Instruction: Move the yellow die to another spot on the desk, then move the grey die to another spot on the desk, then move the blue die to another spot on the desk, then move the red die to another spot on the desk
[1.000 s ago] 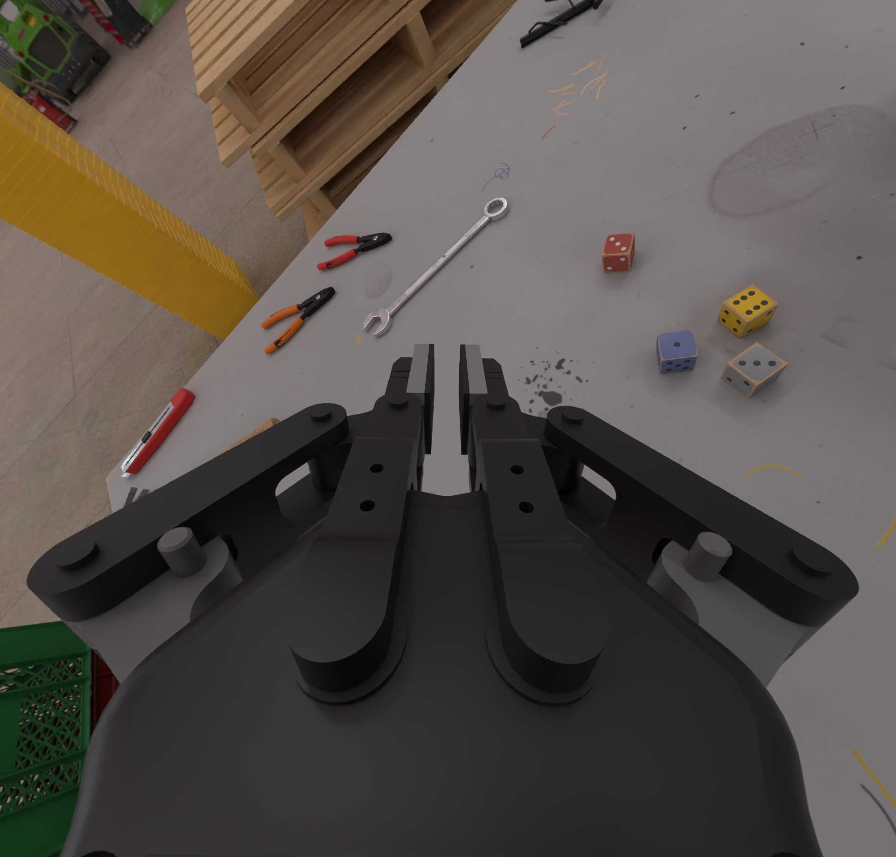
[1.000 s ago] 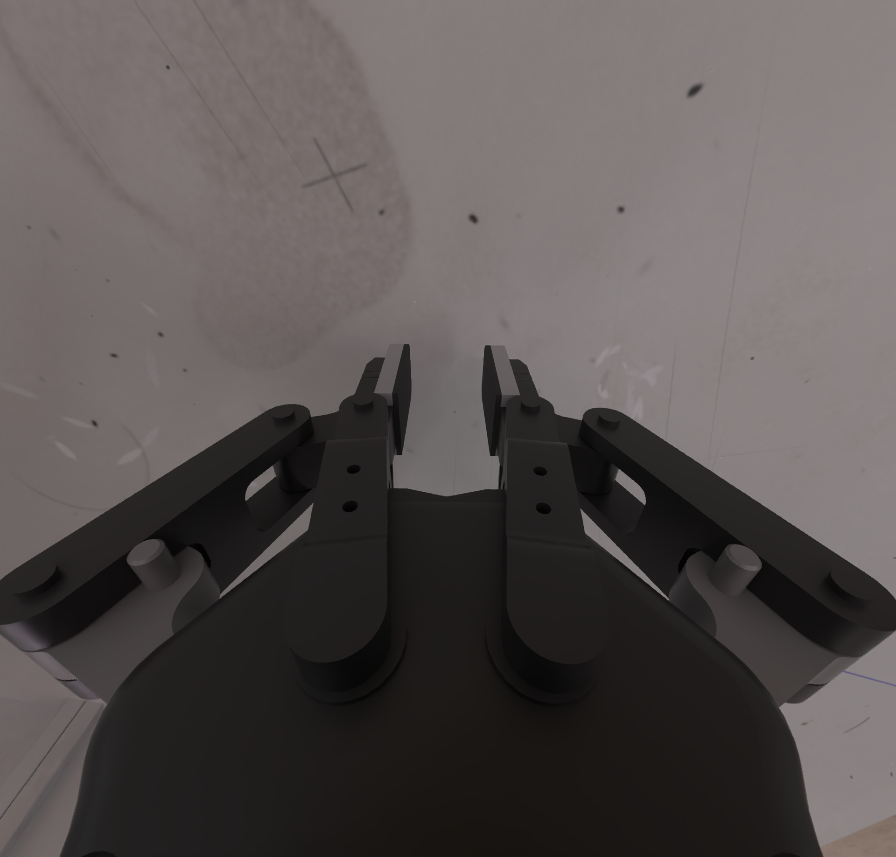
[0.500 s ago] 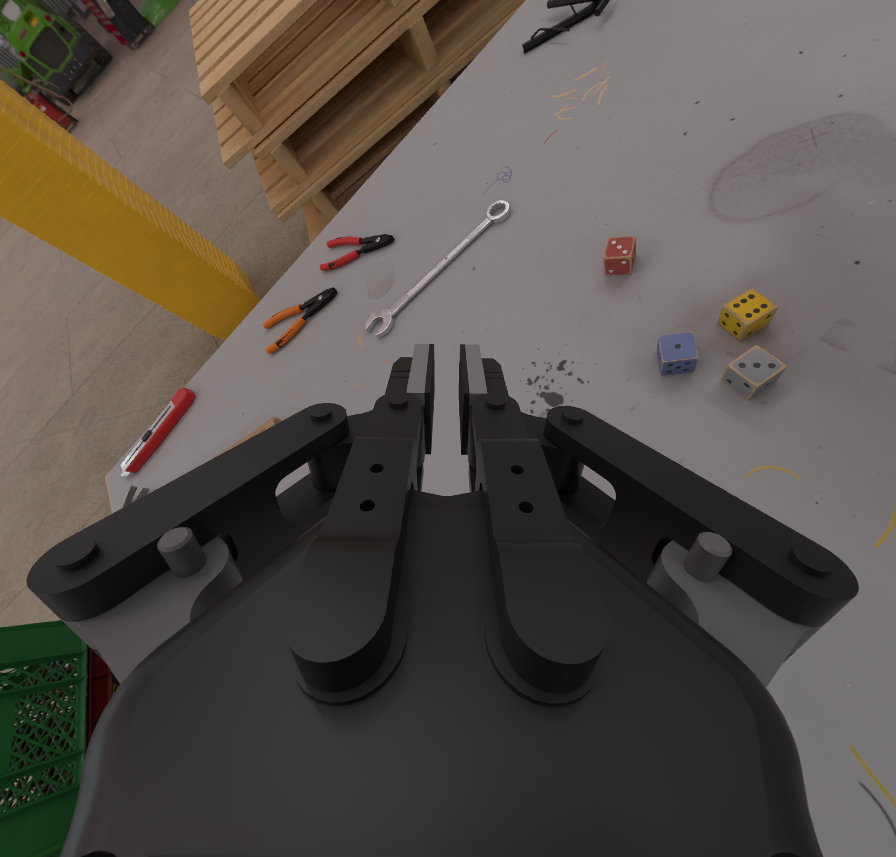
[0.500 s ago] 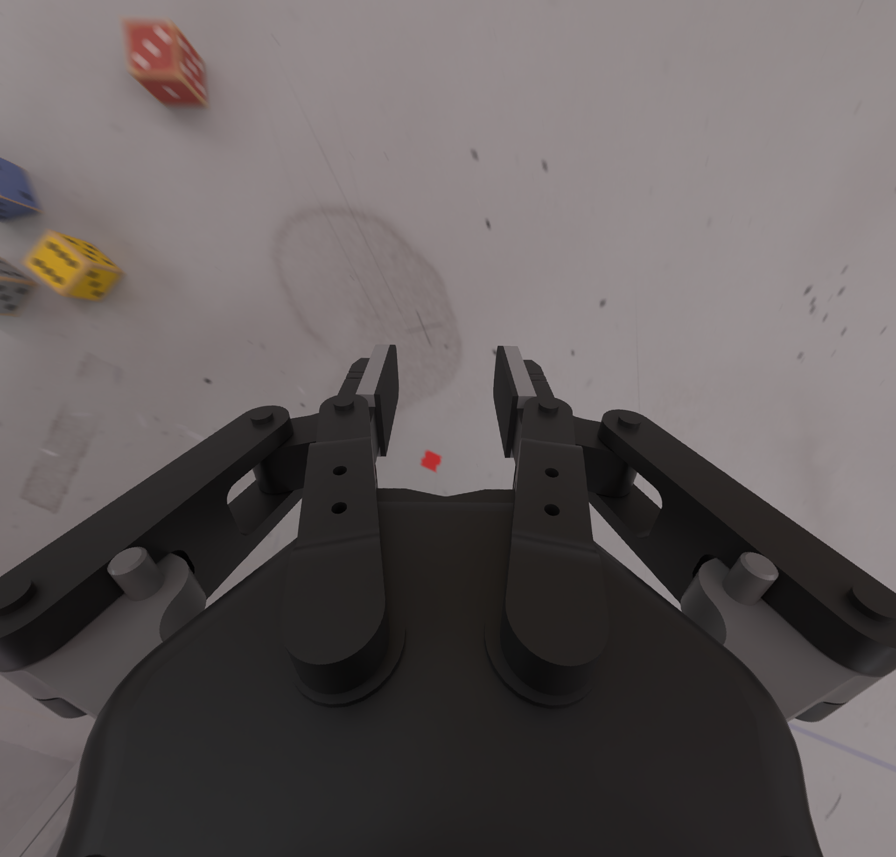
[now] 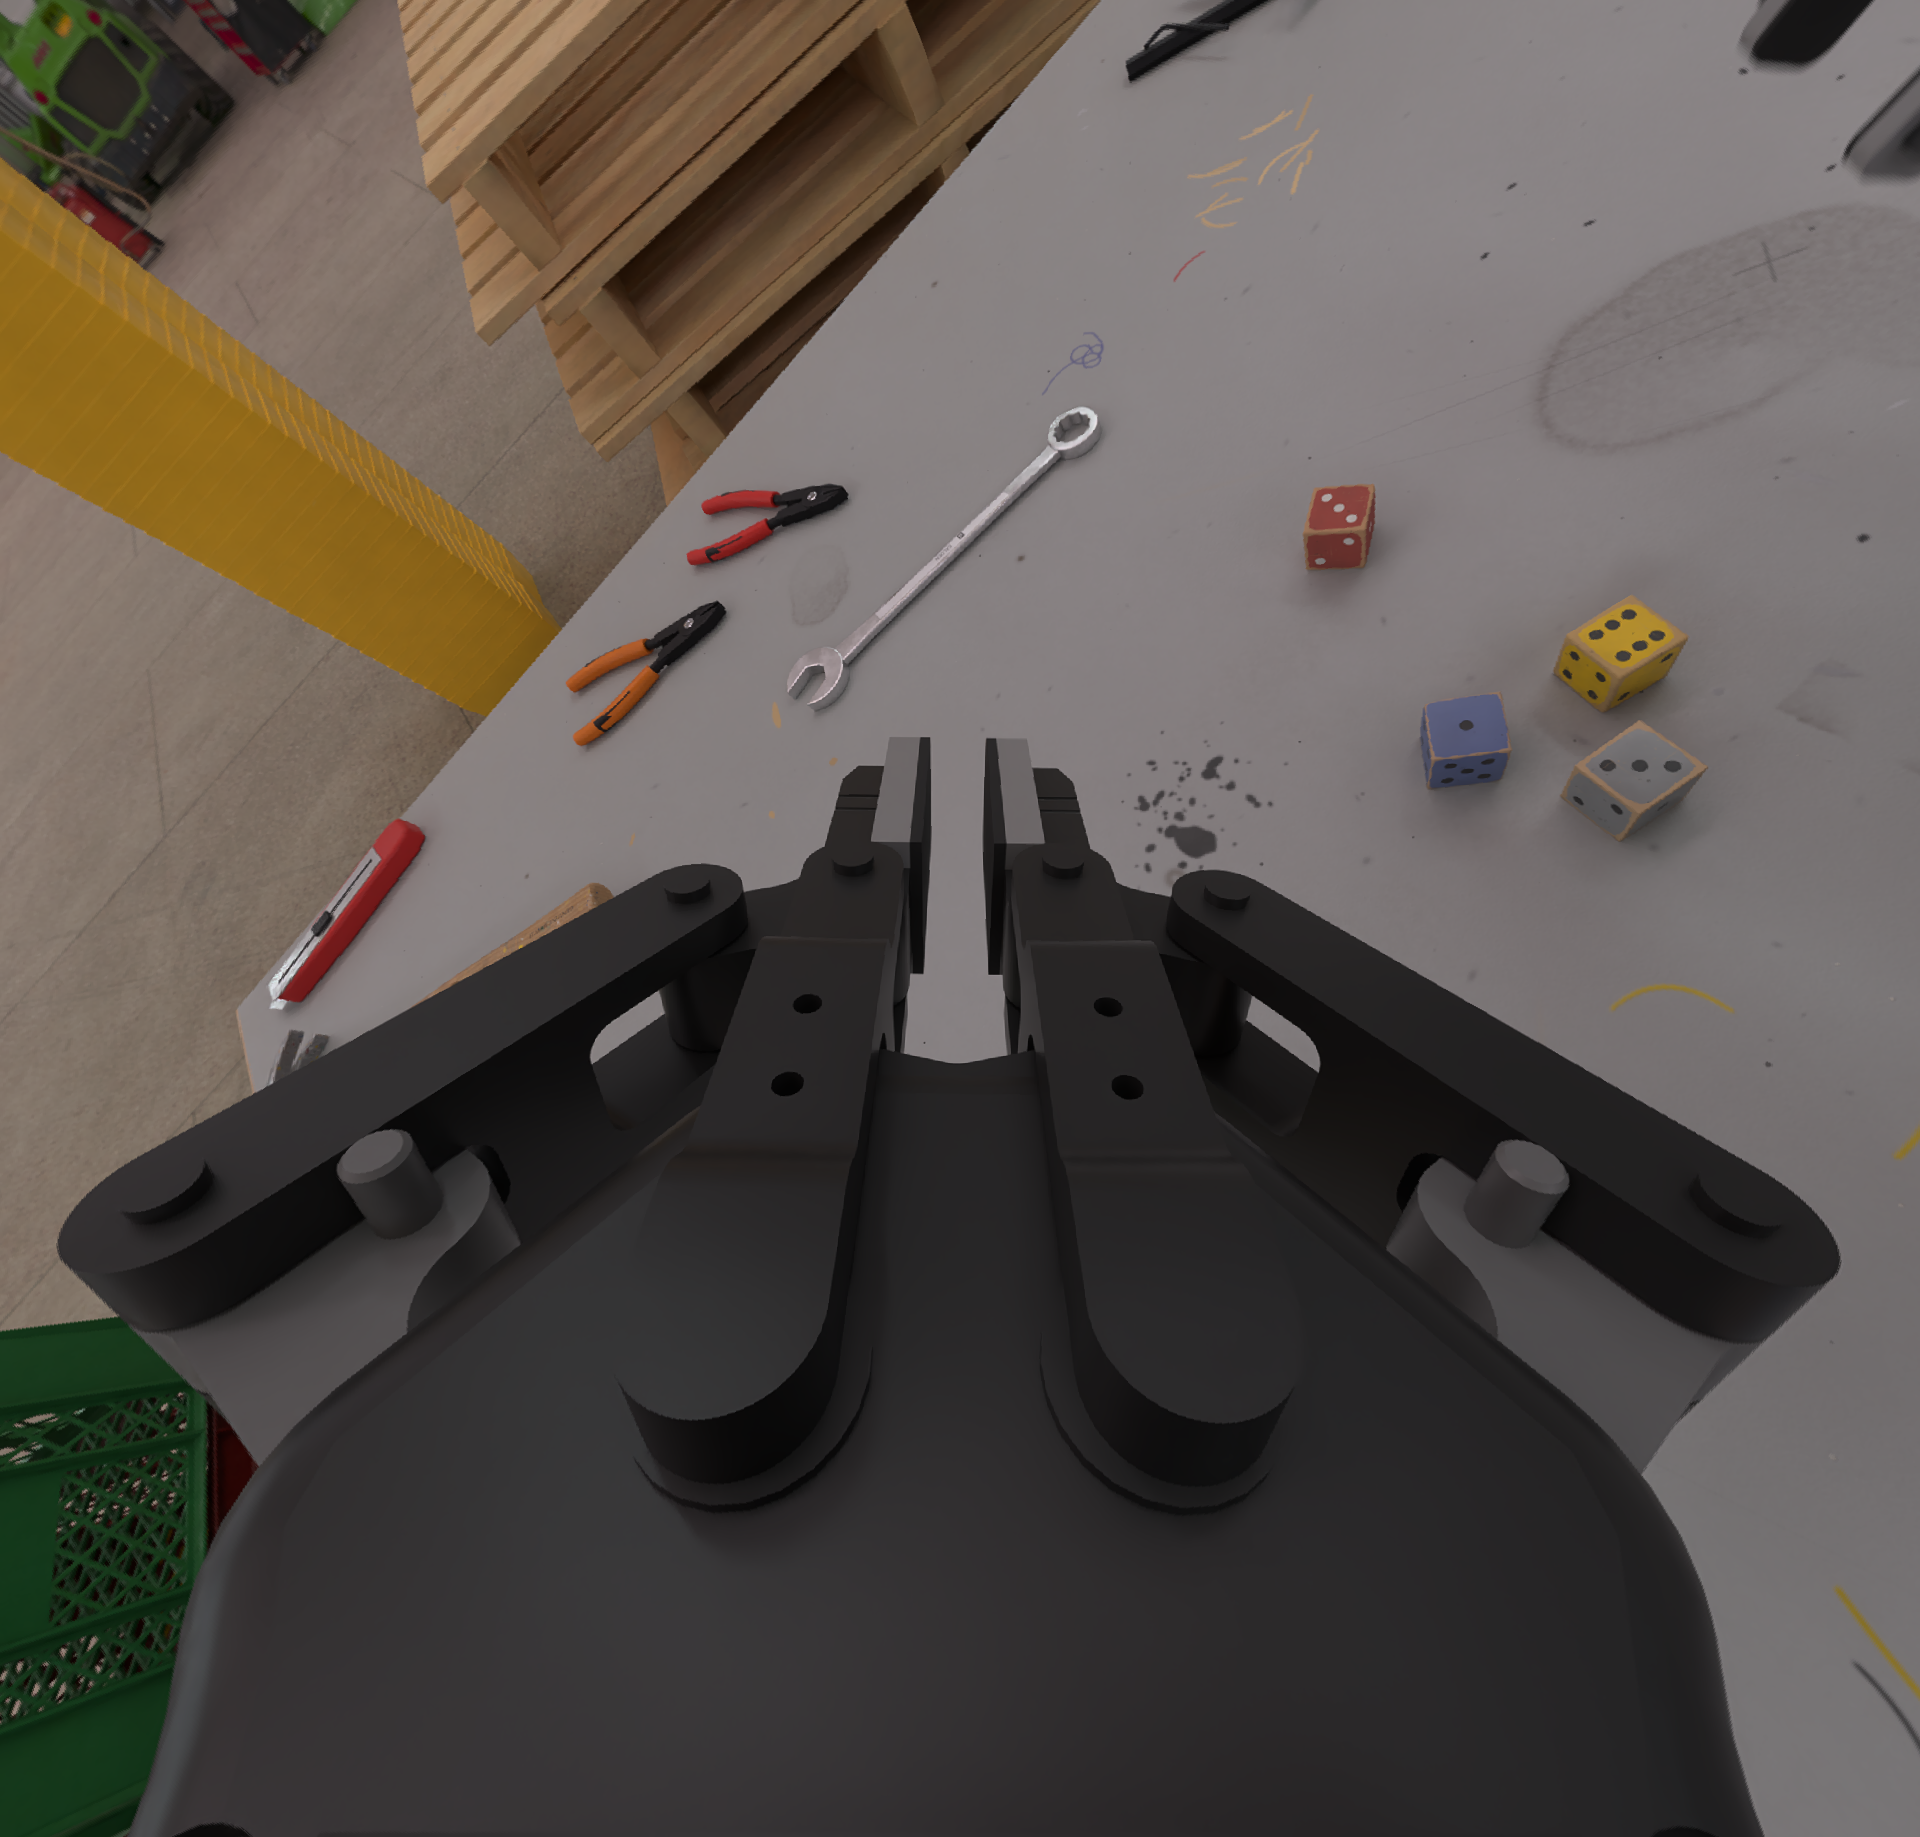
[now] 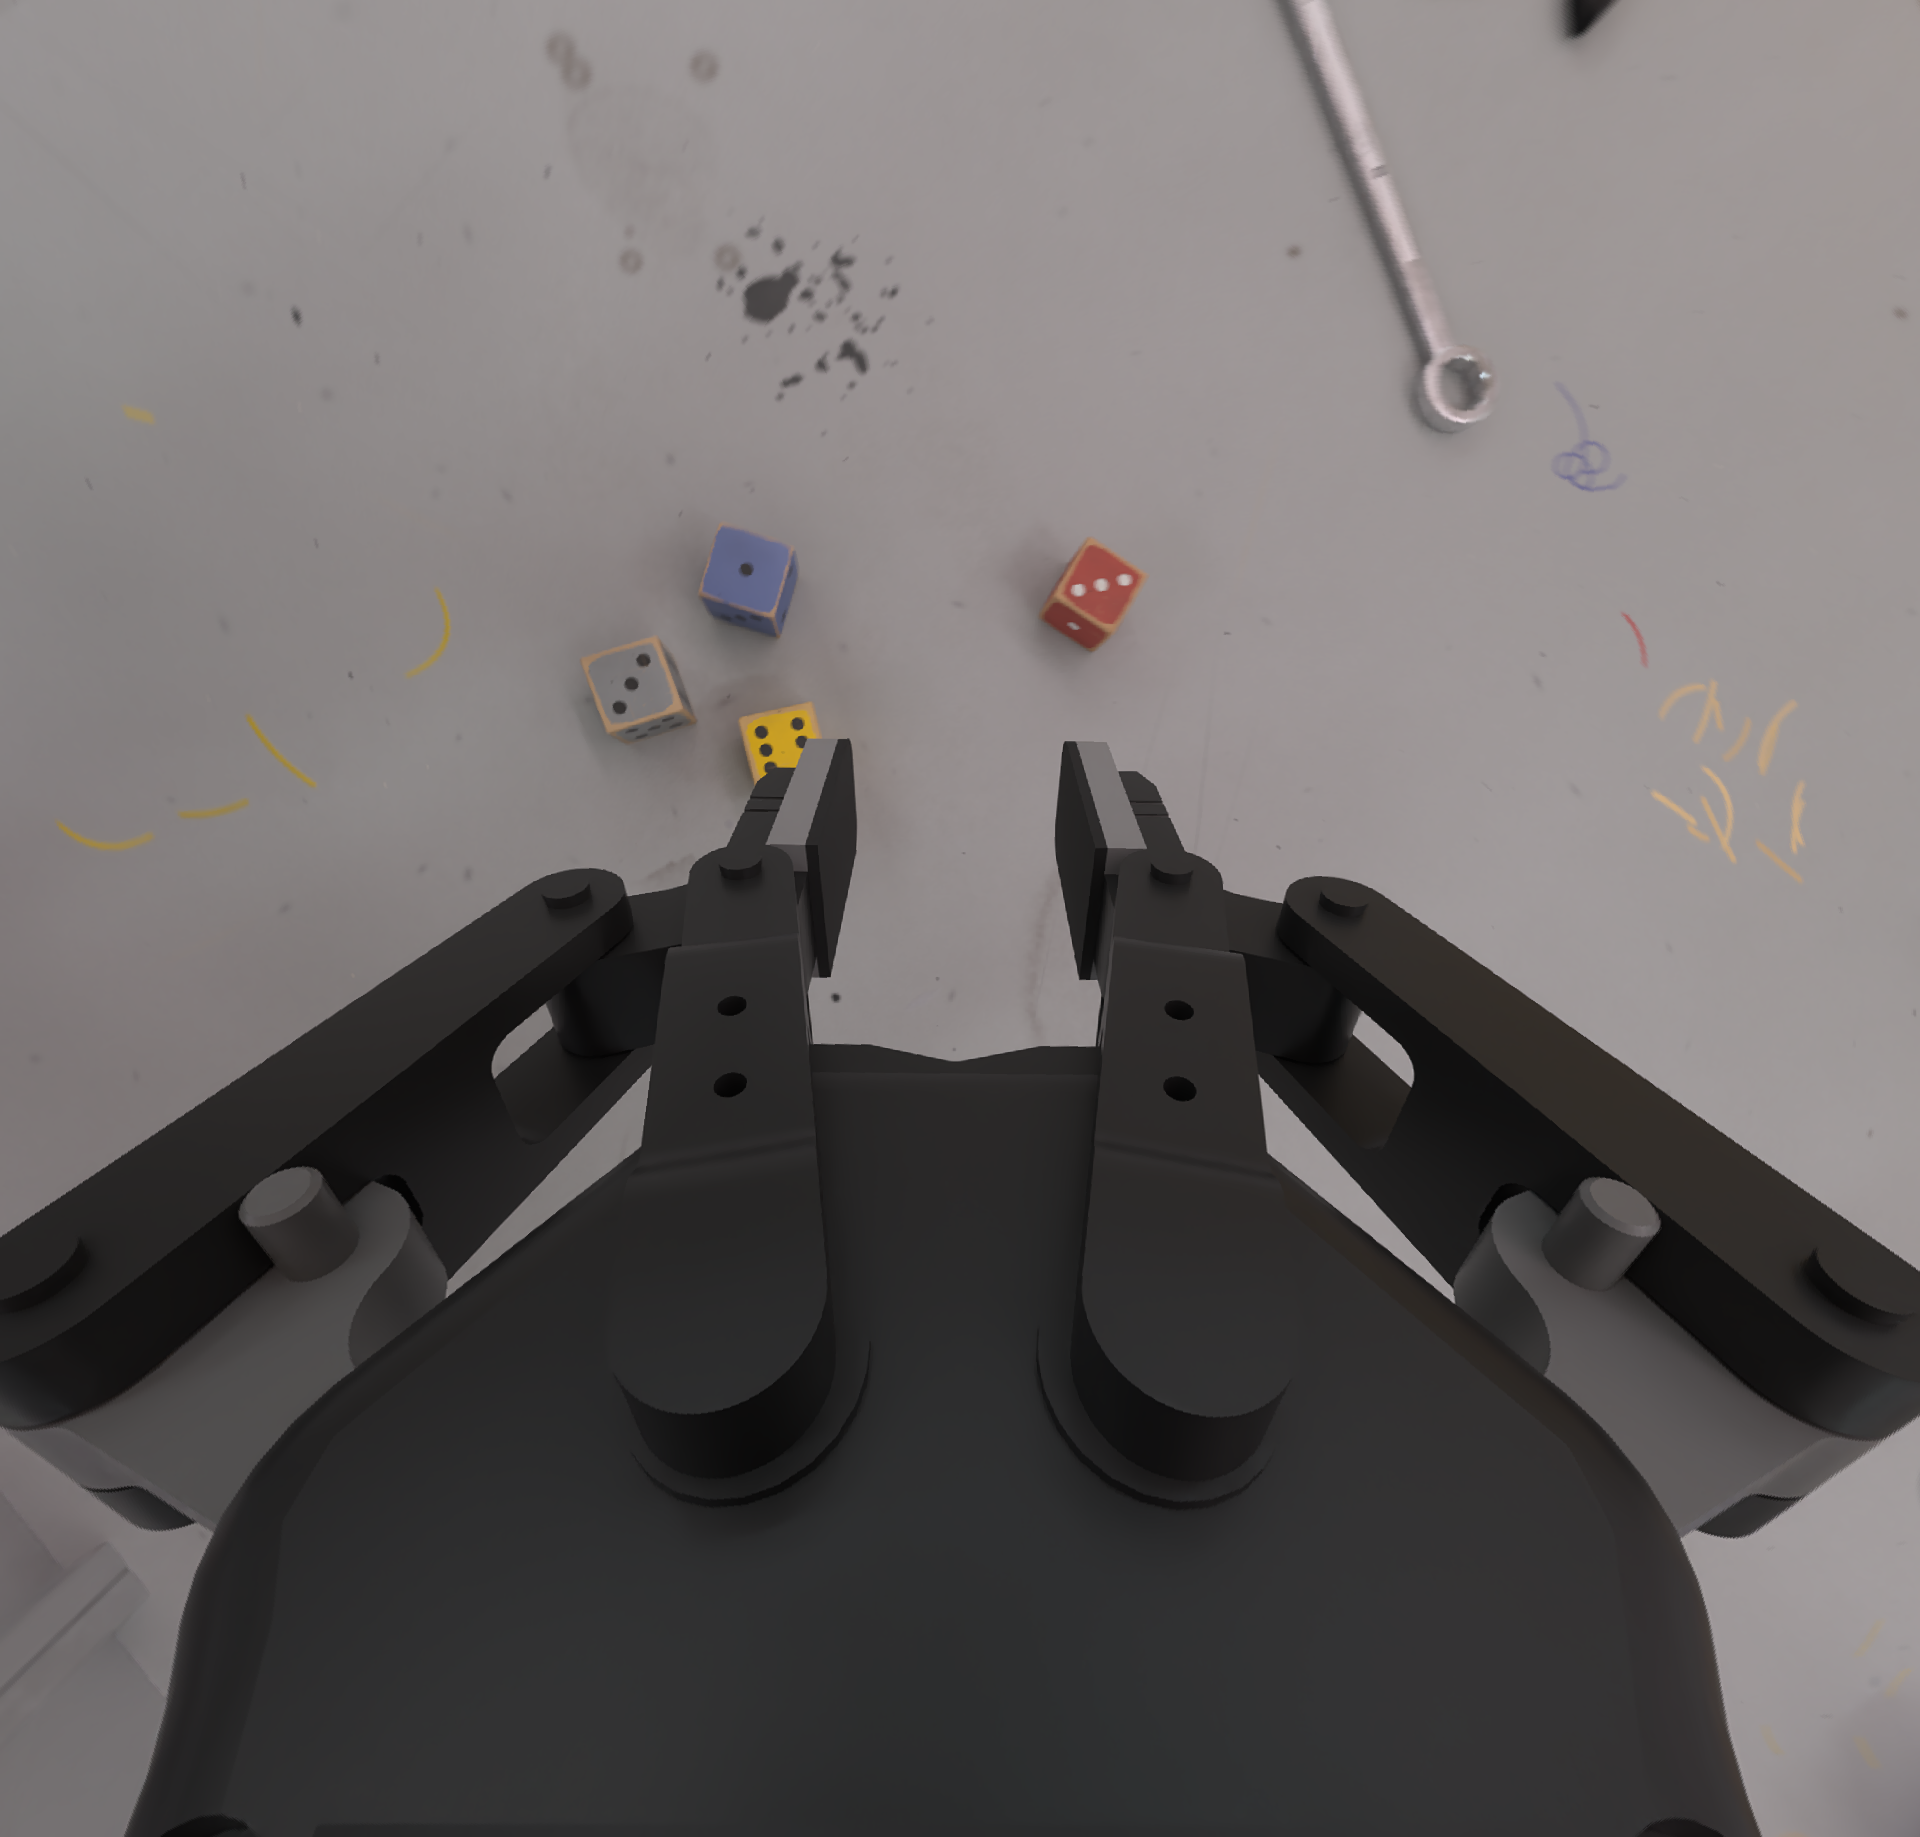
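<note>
Four dice lie on the grey desk (image 5: 1351, 956). The left wrist view shows the red die (image 5: 1338, 528), yellow die (image 5: 1618, 653), blue die (image 5: 1464, 741) and grey die (image 5: 1633, 779) to the right of my left gripper (image 5: 957, 759). That gripper is empty, with only a narrow gap between its jaws. The right wrist view shows the blue die (image 6: 748, 580), grey die (image 6: 635, 689), red die (image 6: 1091, 594) and yellow die (image 6: 777, 736). My right gripper (image 6: 956, 759) is open and empty above the desk. Its left fingertip (image 6: 821, 790) partly covers the yellow die.
A silver wrench (image 5: 940, 559) lies on the desk, also seen in the right wrist view (image 6: 1361, 156). Red pliers (image 5: 764, 520), orange pliers (image 5: 639, 670) and a red utility knife (image 5: 348, 909) lie near the desk's left edge. Wooden pallets (image 5: 727, 125) stand beyond it; a green crate (image 5: 83, 1527) sits below.
My right gripper has swung across the desk and now faces the dice, with its jaws opened wider. The left gripper has hardly moved.
</note>
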